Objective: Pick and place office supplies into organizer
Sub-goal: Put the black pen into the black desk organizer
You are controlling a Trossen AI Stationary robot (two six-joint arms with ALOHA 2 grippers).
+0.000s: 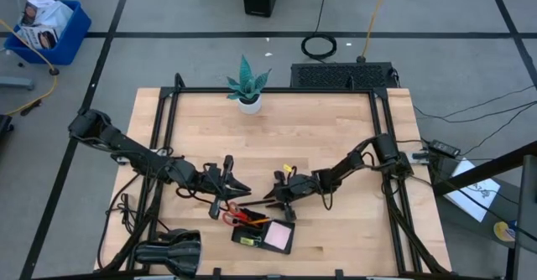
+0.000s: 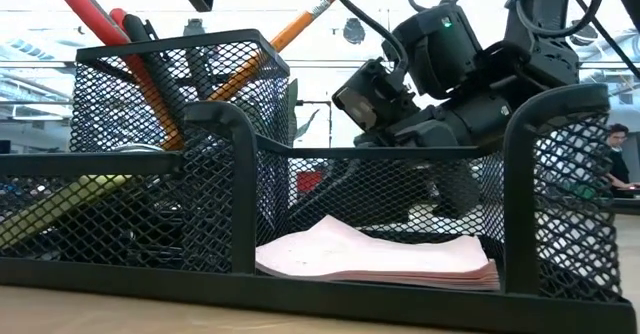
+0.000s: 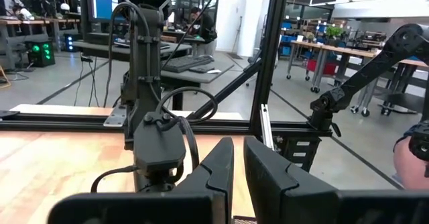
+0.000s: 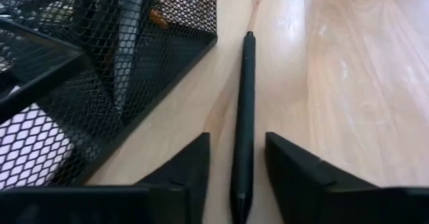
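A thin black pen [image 4: 244,110] lies flat on the wooden table just beside the organizer [image 4: 80,70], a black mesh tray. My right gripper [image 4: 238,143] is low over the pen's near end, open, with one finger on each side and a gap to both. In the high view this gripper [image 1: 275,199] sits just past the organizer's [image 1: 263,232] far edge. The organizer holds red-handled scissors [image 2: 90,14], an orange pencil [image 2: 290,34] and a pale pink note pad [image 2: 380,254]. My left gripper [image 1: 239,185] hovers shut and level to the left, holding nothing.
A potted teal plant [image 1: 248,87] stands at the table's far edge. A black rounded lamp-like thing [image 1: 172,251] lies at the near left corner. Bare wood stretches to the right of the pen [image 4: 362,83]. Black frame rails border the table.
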